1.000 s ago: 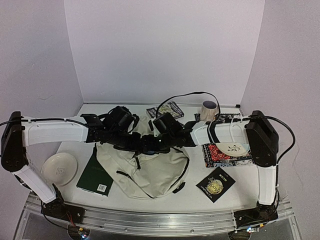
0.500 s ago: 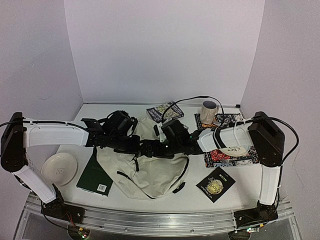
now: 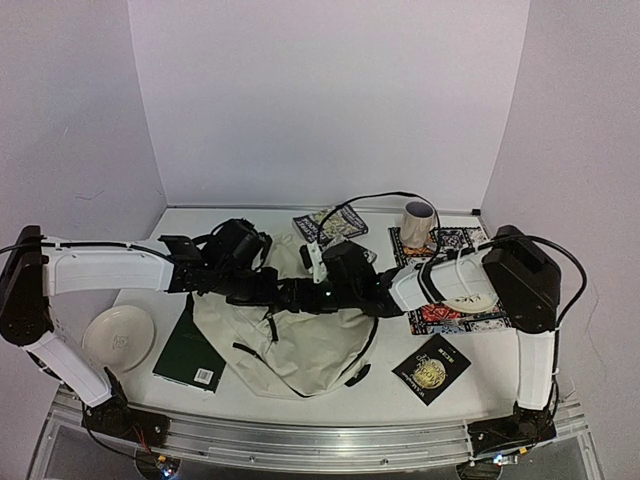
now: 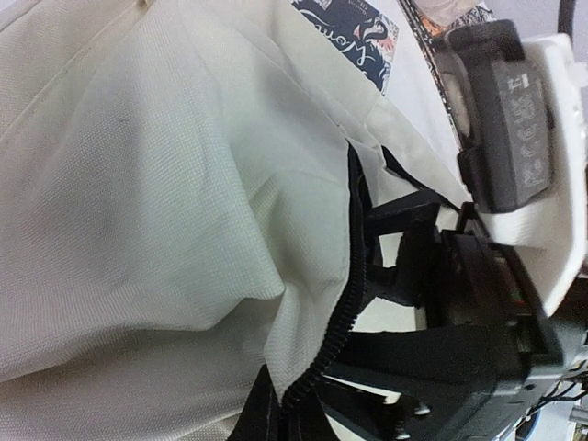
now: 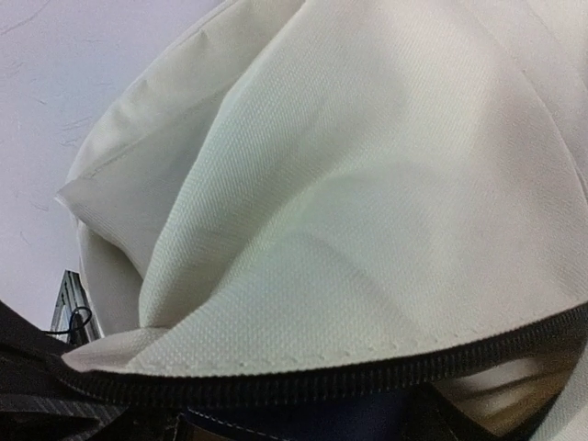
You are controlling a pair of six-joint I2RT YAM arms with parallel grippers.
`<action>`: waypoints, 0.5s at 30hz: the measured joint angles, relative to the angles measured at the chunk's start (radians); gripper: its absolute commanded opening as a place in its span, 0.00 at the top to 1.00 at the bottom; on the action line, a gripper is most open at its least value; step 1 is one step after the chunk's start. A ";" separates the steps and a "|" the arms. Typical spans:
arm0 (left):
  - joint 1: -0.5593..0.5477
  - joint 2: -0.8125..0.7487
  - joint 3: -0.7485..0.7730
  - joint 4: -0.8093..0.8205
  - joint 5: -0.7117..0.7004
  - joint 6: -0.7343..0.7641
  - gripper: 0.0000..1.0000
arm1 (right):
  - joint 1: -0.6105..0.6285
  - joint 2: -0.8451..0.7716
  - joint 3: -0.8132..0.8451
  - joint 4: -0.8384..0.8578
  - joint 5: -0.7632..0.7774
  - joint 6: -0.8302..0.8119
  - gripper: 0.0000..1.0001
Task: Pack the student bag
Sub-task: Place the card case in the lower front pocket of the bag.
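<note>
The student bag (image 3: 305,345), a big cream fabric backpack with black zipper lines, lies mid-table. My left gripper (image 3: 268,290) reaches in from the left over its upper edge. In the left wrist view it is shut on the bag's (image 4: 165,184) black zipper edge (image 4: 342,303), with the cloth running down between its dark fingers. My right gripper (image 3: 308,296) meets it from the right at the same edge. The right wrist view is filled by bag cloth (image 5: 367,211) and a zipper line (image 5: 322,378); its jaws are hidden behind them.
A green book (image 3: 188,347) lies left of the bag and a black book with a gold disc (image 3: 431,367) to its right. Behind are a patterned book (image 3: 331,224), a mug (image 3: 418,222) and a red-blue mat (image 3: 445,305). A pale plate (image 3: 118,336) sits at the left.
The right arm has sunk lower and pushed a little left against the bag's upper edge. The left arm and its grip on the bag have barely moved.
</note>
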 measured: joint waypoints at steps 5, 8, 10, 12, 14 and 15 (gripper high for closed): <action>0.003 -0.028 -0.001 -0.007 -0.007 -0.045 1.00 | 0.015 0.081 0.042 0.063 0.004 -0.007 0.30; 0.006 -0.043 -0.014 -0.005 -0.007 -0.067 1.00 | 0.020 0.101 0.044 0.094 -0.010 -0.009 0.27; 0.008 -0.050 -0.020 -0.005 -0.007 -0.075 1.00 | 0.021 0.106 0.045 0.100 -0.025 -0.013 0.22; 0.010 -0.052 -0.022 -0.005 -0.006 -0.079 1.00 | 0.020 0.106 0.045 0.098 -0.030 -0.017 0.17; 0.013 -0.054 -0.024 -0.005 -0.005 -0.083 0.99 | 0.017 0.106 0.039 0.100 -0.030 -0.025 0.13; 0.014 -0.054 -0.025 -0.005 -0.003 -0.085 0.99 | 0.017 0.103 0.033 0.102 -0.028 -0.034 0.12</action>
